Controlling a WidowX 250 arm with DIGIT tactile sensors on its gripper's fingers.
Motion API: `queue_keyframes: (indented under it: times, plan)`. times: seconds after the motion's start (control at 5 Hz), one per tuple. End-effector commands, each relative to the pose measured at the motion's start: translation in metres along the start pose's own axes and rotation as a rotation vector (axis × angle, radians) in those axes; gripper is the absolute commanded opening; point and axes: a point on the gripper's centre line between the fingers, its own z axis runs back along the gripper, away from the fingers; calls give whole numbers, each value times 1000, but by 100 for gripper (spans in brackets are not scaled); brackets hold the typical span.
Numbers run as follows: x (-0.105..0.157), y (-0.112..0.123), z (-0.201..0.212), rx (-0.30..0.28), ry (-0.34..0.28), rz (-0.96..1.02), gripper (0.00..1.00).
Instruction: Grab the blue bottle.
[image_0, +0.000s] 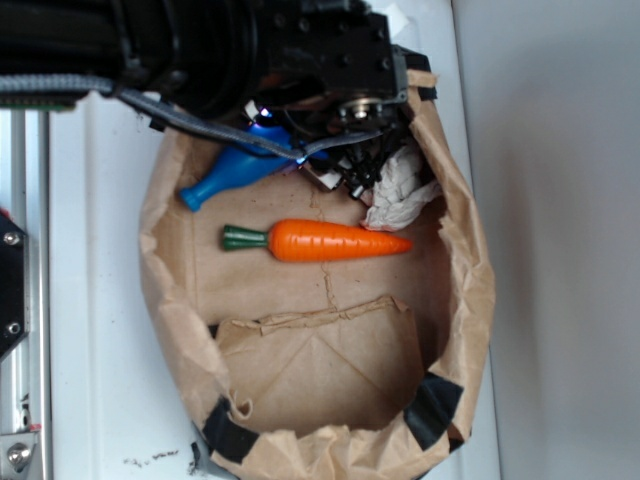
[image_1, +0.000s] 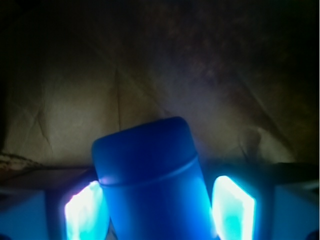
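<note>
The blue bottle (image_0: 225, 178) lies tilted at the back of the brown paper bag (image_0: 472, 285), its narrow neck and mouth pointing left. My gripper (image_0: 300, 155) reaches down over the bottle's fat body, and the black arm hides that part from the exterior view. In the wrist view the blue bottle (image_1: 150, 185) fills the gap of the gripper (image_1: 159, 202). Both glowing finger pads (image_1: 85, 212) press against its sides. The gripper is shut on the bottle.
An orange toy carrot (image_0: 335, 241) with a green top lies across the middle of the bag, just in front of the bottle. Crumpled white paper (image_0: 400, 190) sits at the back right beside the gripper. The bag's walls stand all round; a metal rail (image_0: 15, 300) runs at the left.
</note>
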Motion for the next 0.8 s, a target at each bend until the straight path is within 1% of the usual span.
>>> queue_keyframes:
  times: [0.0, 0.2, 0.4, 0.6]
  plan:
    - [2, 11, 34, -66, -25, -7, 0]
    - [0, 11, 67, -124, -29, -126, 0]
    - [-10, 10, 106, -209, -40, -263, 0]
    - [-33, 13, 137, -271, -106, -504, 0]
